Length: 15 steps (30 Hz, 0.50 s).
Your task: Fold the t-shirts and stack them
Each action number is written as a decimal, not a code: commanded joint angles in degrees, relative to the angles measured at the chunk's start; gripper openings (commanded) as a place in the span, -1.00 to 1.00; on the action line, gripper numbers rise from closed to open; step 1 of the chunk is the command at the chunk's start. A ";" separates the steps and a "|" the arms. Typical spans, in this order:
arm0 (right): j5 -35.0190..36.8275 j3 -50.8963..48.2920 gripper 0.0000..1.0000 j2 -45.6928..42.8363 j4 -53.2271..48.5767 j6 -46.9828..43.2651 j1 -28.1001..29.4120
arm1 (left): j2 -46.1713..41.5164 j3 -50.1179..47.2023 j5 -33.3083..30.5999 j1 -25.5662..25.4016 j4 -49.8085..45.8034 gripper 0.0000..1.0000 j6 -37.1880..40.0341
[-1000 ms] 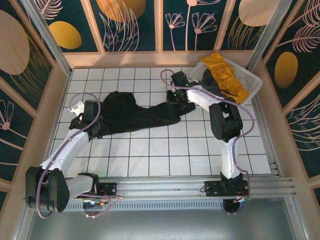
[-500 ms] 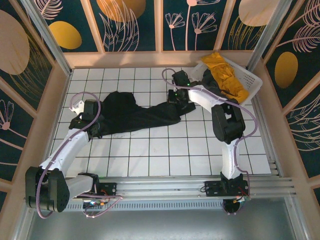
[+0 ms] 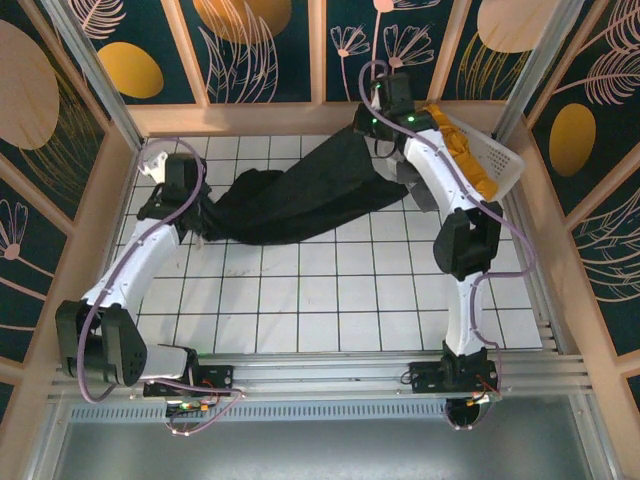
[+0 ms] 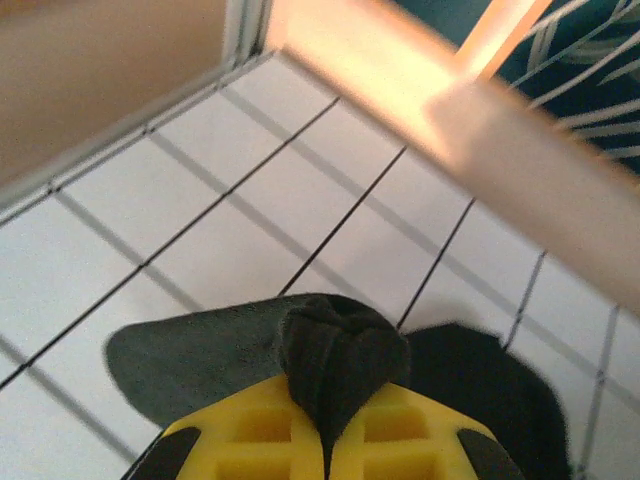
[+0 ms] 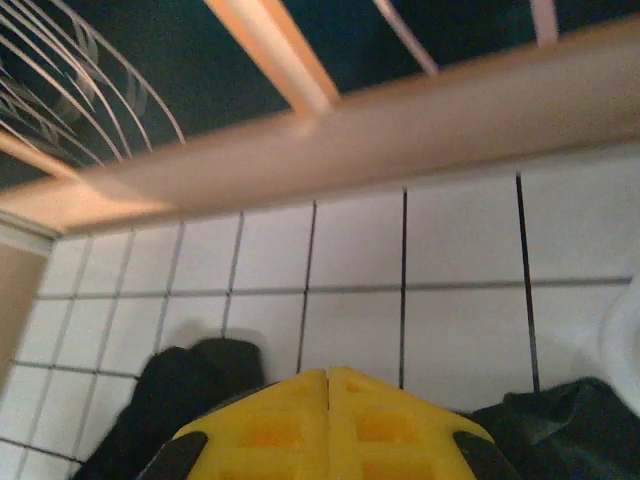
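The black t-shirt (image 3: 300, 195) hangs stretched over the far tiles, between both arms. The left gripper (image 4: 328, 405) is clenched on a bunched edge, and the right gripper (image 5: 328, 385) is clamped on the far-right end. Judged light, limp and prone to sagging; best taken at hem corners or shoulders.

Yellow t-shirt (image 3: 477, 170) partly behind right arm (image 3: 442, 176)
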 commanded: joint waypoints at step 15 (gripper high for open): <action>-2.29 -87.70 -1.00 -64.18 7.08 11.26 -1.67 | -31.50 -36.93 -2.11 0.16 0.79 -0.91 -19.14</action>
